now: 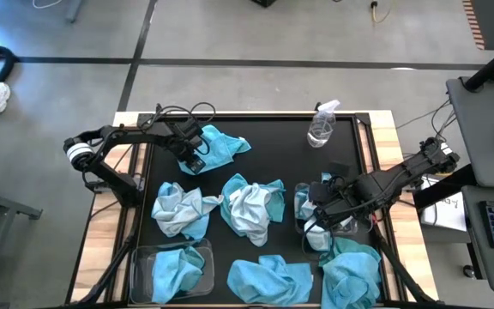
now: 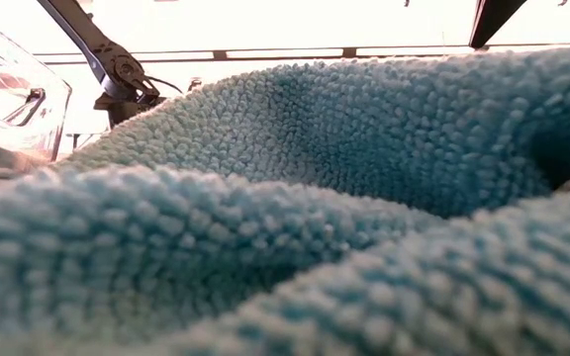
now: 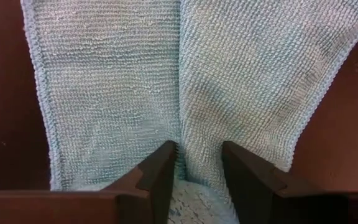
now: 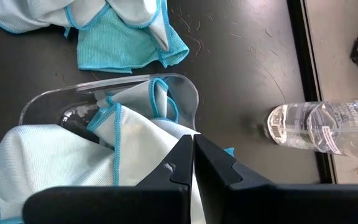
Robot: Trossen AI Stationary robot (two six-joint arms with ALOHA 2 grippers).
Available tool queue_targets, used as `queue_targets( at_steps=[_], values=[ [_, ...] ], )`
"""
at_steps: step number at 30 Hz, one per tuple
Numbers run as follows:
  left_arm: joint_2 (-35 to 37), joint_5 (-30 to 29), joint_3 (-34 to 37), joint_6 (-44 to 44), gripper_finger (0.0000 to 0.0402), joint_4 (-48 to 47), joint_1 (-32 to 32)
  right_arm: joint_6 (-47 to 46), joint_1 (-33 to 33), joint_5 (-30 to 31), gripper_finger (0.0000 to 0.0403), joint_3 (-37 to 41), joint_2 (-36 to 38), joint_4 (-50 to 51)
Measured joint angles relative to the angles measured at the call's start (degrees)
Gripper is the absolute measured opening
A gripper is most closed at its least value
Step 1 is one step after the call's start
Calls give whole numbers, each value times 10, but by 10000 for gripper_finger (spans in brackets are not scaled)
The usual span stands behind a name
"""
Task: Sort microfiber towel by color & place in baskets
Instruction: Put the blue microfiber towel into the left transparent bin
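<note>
Turquoise towel (image 1: 221, 148) bunches between the left hand's (image 3: 199, 163) parted fingers, ready for pinching; right hand (image 4: 193, 163), pressed together, parks over the basket (image 4: 185, 90).

towel (image 1: 178, 268) in basket (image 1: 141, 285), bottle (image 1: 322, 127) behind

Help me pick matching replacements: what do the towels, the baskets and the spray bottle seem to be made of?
Towels: soft looped microfiber cloth, by the nubby pile up close; the one at the left gripper shows a fine woven grid and a stitched edge.
Baskets: probably clear glossy hard plastic; the table shows through the rounded wall.
Spray bottle: clear thin plastic, likely, with a printed label.
</note>
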State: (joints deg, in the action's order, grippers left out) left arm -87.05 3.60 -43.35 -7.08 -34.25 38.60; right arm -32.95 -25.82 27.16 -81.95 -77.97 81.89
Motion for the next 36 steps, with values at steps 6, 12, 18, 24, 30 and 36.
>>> queue_targets(
  at_steps=[6, 12, 18, 24, 30, 36],
  values=[
    [0, 1, 0, 5, 21, 0, 0, 0, 0, 0, 9, 0, 0, -2],
    [0, 41, 0, 4, 6, -2, 0, 0, 0, 0, 9, 0, 0, -2],
    [0, 141, -58, 4, 2, -60, -2, 0, 0, 0, 9, 0, 0, -4],
    [2, 150, -178, 26, 2, -152, -6, 0, 0, 0, 9, 0, 0, -4],
    [2, 150, -327, 38, 1, -240, -11, -3, 0, 0, 9, 0, 0, -4],
    [2, 150, -465, 37, 1, -315, -24, -4, 0, 0, 9, 0, 0, -4]
  ],
)
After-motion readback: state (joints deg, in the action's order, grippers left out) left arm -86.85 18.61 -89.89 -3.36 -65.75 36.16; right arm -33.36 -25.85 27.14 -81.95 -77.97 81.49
